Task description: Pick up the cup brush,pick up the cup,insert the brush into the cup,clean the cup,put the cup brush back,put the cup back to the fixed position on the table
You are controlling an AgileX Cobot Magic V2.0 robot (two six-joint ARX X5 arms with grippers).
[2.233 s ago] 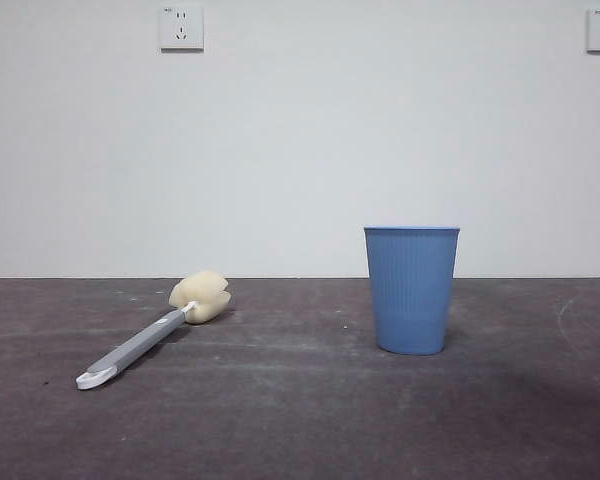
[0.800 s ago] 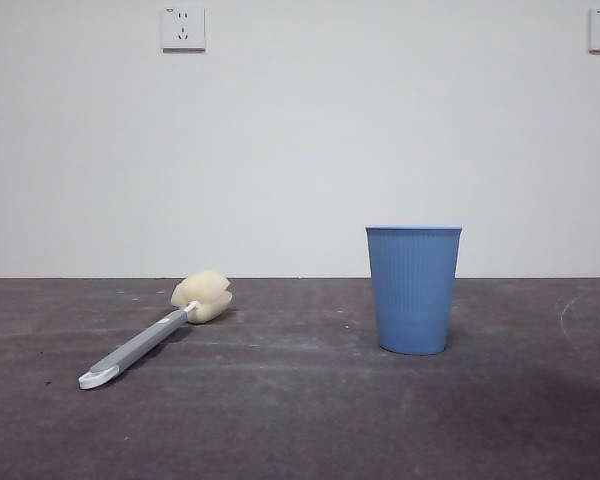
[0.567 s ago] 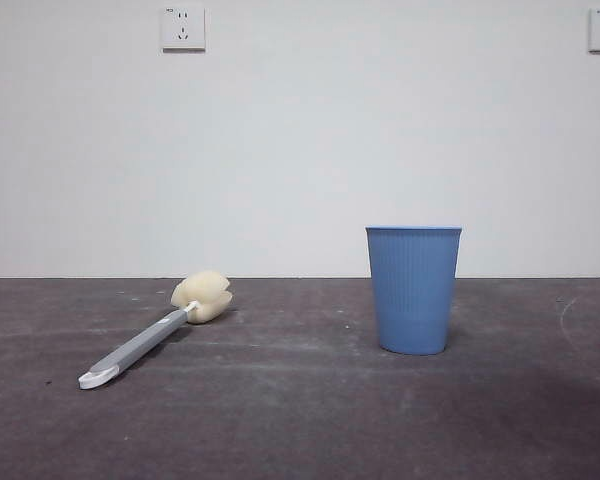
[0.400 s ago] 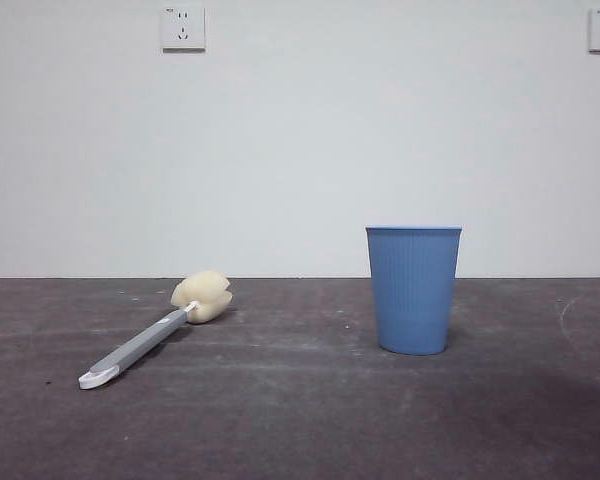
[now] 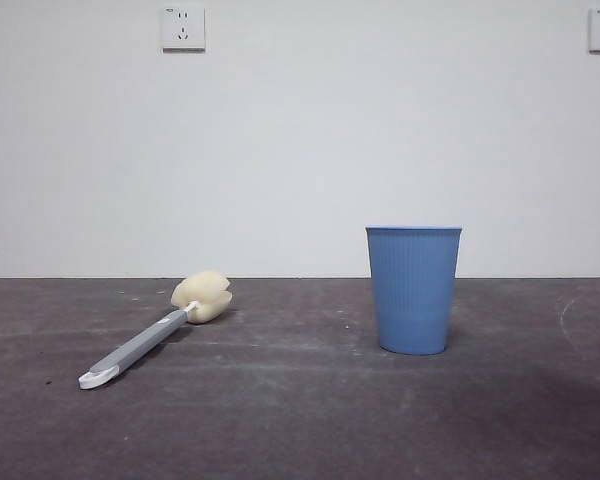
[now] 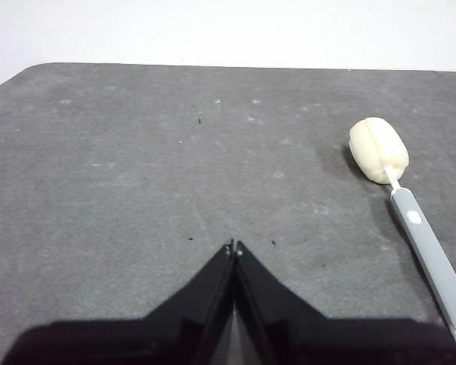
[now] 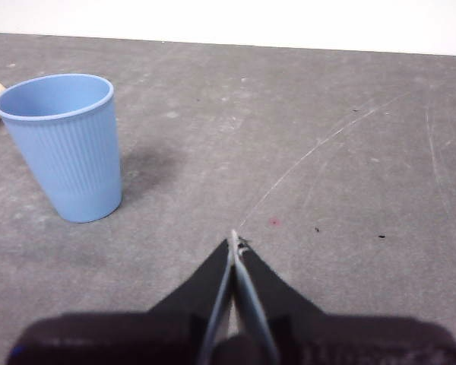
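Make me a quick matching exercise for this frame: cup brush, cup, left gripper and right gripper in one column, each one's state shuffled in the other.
Things:
1. cup brush
2. cup
3. left gripper
4. right gripper

States:
A. standing upright on the table, empty
B. shut, holding nothing, with the sponge head in its view
C. lying flat on the table
D. shut, holding nothing, with the blue tumbler in its view

Pairs: 1-C, 2-A, 3-B, 4-D

Ribbed blue cup (image 5: pixel 413 290), grey-handled cream-headed cup brush (image 5: pixel 155 333), dark grey table (image 5: pixel 300 420)
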